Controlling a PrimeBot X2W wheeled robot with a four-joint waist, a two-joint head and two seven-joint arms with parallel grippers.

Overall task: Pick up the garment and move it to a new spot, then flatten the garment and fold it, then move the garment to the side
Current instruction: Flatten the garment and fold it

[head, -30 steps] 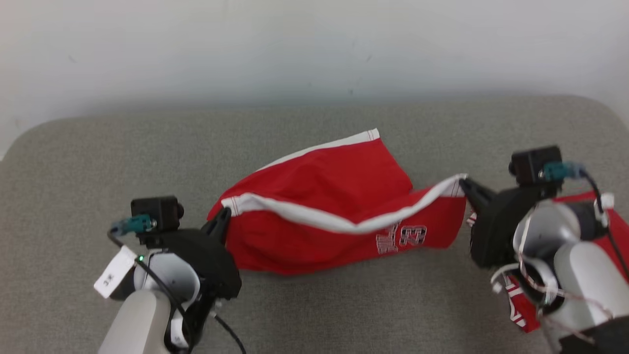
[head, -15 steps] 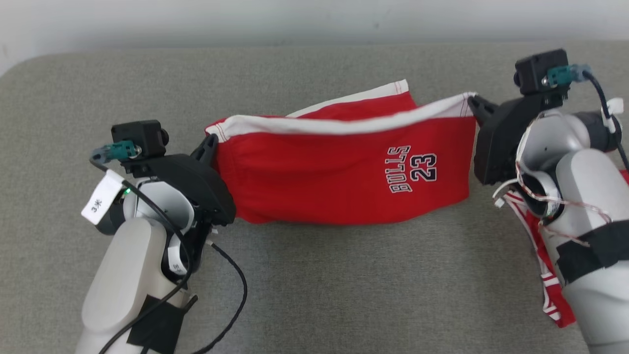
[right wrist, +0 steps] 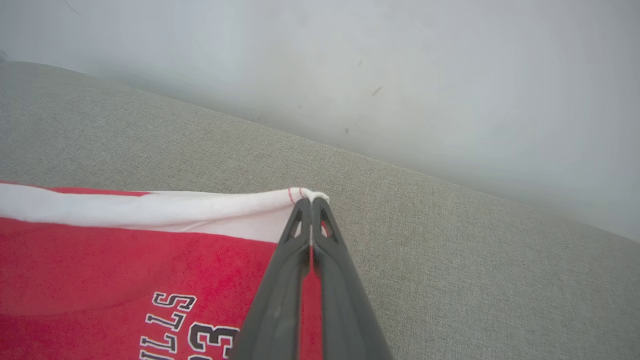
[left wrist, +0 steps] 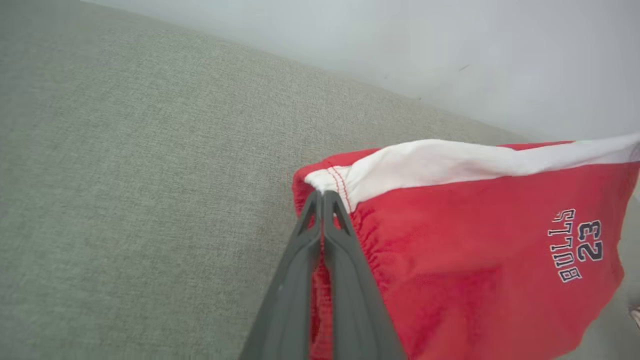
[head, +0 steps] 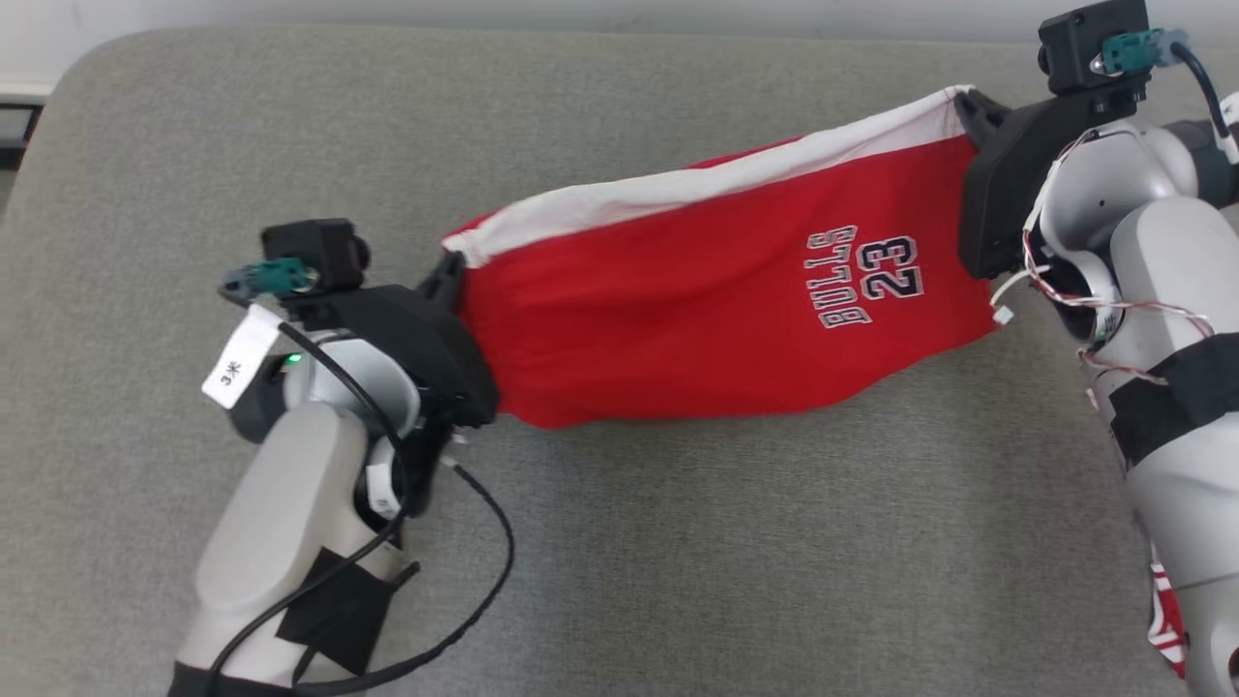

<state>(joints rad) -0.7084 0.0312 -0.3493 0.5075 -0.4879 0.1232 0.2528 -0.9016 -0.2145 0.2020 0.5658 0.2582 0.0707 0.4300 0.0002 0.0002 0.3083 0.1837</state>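
Since one second ago the head camera has tilted down, so less wall shows. The garment [head: 716, 300], red shorts with a white band, sagged between the grippers then; now the band runs taut and straight. The left gripper [head: 447, 271] is clenched on the band's left corner and the right gripper [head: 966, 102] on its right corner. The garment spans the grey surface [head: 678, 561] from left of centre toward the far right corner. Its red body extends from the band toward the near edge.

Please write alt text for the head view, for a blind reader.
A red garment is held stretched over a grey cushion. The left gripper pinches one end of its white band, the right gripper the other.
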